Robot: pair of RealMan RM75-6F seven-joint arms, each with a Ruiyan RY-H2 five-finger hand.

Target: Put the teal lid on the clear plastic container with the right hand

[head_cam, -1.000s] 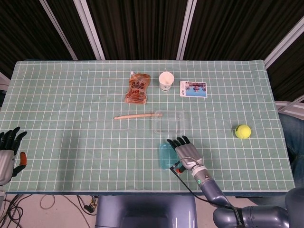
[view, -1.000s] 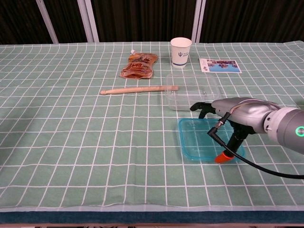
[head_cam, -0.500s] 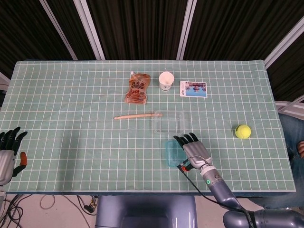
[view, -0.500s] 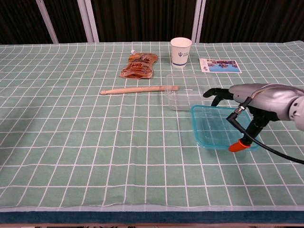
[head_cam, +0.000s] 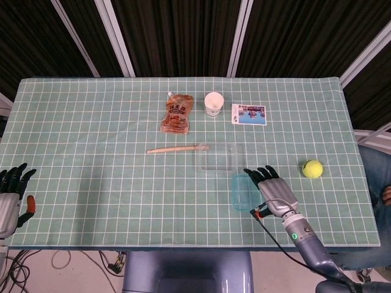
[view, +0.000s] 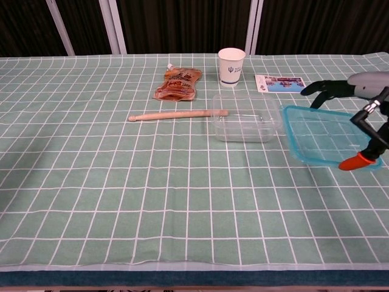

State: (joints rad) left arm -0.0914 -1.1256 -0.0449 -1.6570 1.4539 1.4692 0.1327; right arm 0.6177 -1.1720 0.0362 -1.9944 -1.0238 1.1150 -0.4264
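The right hand (view: 355, 97) grips the teal lid (view: 322, 135) and holds it lifted and tilted just to the right of the clear plastic container (view: 245, 118), fingers (view: 322, 87) curled over its far edge and the orange-tipped thumb under its near corner. A second ago the lid lay flat on the green checked worktop (head_cam: 91, 152) in front of the container, under the same hand; in the two frames since, it has come up off the cloth and swung out to the container's right. The head view shows the lid's broad face below and to the right of the container (head_cam: 217, 159), with the right hand (head_cam: 273, 192) beside it. The pick-up looks done; what is left, by this reading, is carrying the lid back over the open container, levelling it and pressing it down. The left hand (head_cam: 11, 195) hovers at the worktop's near-left edge, far from the container, fingers apart and holding nothing. A wooden stick (view: 177, 114) lies with one end reaching past the container's left wall. A paper cup (view: 231, 67) stands behind the container.
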